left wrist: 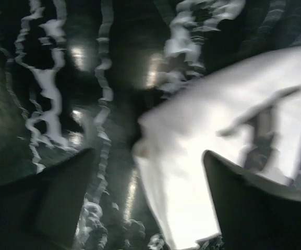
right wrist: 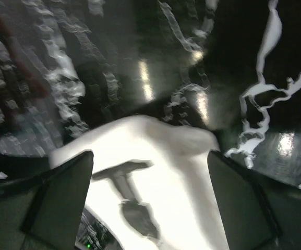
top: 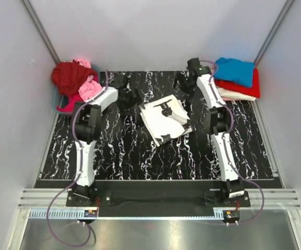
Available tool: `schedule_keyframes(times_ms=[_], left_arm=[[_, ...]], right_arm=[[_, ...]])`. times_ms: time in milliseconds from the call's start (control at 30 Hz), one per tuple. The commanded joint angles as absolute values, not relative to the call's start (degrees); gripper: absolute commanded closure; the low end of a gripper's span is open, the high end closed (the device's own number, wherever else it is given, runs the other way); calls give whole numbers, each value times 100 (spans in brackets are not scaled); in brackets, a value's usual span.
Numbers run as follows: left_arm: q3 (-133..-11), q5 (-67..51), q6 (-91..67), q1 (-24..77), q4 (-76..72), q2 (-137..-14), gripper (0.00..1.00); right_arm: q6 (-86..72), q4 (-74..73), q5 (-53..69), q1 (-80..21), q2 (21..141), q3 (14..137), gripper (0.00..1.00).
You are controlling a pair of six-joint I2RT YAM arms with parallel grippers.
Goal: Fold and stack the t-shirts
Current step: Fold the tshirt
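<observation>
- Left gripper [left wrist: 147, 156]: jaws spread wide with nothing between them, hovering low over the left far corner of the white t-shirt [top: 153, 120]. Its wrist view is motion-blurred, so I cannot tell whether either finger touches the cloth.
- Right gripper [right wrist: 150, 156]: likewise wide open and empty, poised over the shirt's right far corner, with that corner close by the right finger.
- Table [top: 129, 156]: the black marbled top lies bare between the arm bases and the shirt, which leaves room to draw the cloth toward the near side.
- White t-shirt: it lies mid-table, turned slightly askew, as a compact rectangle with a dark print on top. Its near edge shows dark trim and looks a little uneven.
- Step in hand, by judgement: grasp both far corners, either for a last fold or to carry the shirt to the stack.
- Recommendation: descend both arms together and pinch every layer at the corners, not just the top ply. Lift evenly so the fold does not open. Keep the cloth taut between the arms.
- Risk: the shirt's skew means one jaw may close on the edge only. Correct each arm's aim before closing.
- Folded stack [top: 236, 70]: it sits at the far right corner, blue over red over cream. Any placement should square up with it.
- Unfolded heap [top: 69, 75]: red and pink shirts lie bunched at the far left corner, awaiting folding.
</observation>
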State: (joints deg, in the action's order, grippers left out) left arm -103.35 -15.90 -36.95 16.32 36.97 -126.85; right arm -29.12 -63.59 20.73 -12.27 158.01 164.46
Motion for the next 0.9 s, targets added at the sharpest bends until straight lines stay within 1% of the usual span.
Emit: schedule_keyframes(times_ms=[0, 33, 67, 100, 333, 467, 500, 600, 767, 867], left_arm=[[-9917, -1890, -3533, 1775, 4107, -12210, 1], [-9705, -1837, -3594, 1775, 3817, -11869, 1], [-9442, -1776, -3603, 1775, 3754, -11735, 1], [-9352, -1723, -3586, 1784, 3718, -11629, 1], [-8474, -1380, -3454, 1784, 3561, -10741, 1], [-7605, -1415, -3463, 1784, 3253, -10424, 1], [-7446, -1432, -3489, 1793, 3182, -10363, 1], [-6892, -1511, -3533, 1837, 2875, -10082, 1], [-6189, -1503, -3612, 1916, 2585, -9660, 1], [-5767, -1529, -3682, 1925, 2409, -9292, 1]], right_arm=[[-2506, -6808, 2215, -1178, 14537, 15198, 2], [-2531, -6098, 2171, -1160, 13972, 14056, 2], [-2583, -4908, 2119, -1117, 13470, 13114, 0], [-2654, -4539, 2092, -1081, 12812, 11982, 0], [-2716, -4202, 1986, -896, 12200, 10672, 0], [-2742, -3965, 1934, -896, 11919, 9828, 0], [-2760, -3920, 1925, -896, 11796, 9461, 0], [-2909, -3665, 1872, -896, 11532, 8766, 2], [-3041, -3428, 1978, -966, 11207, 8052, 7], [-3023, -3515, 1785, -1212, 11022, 7806, 7]])
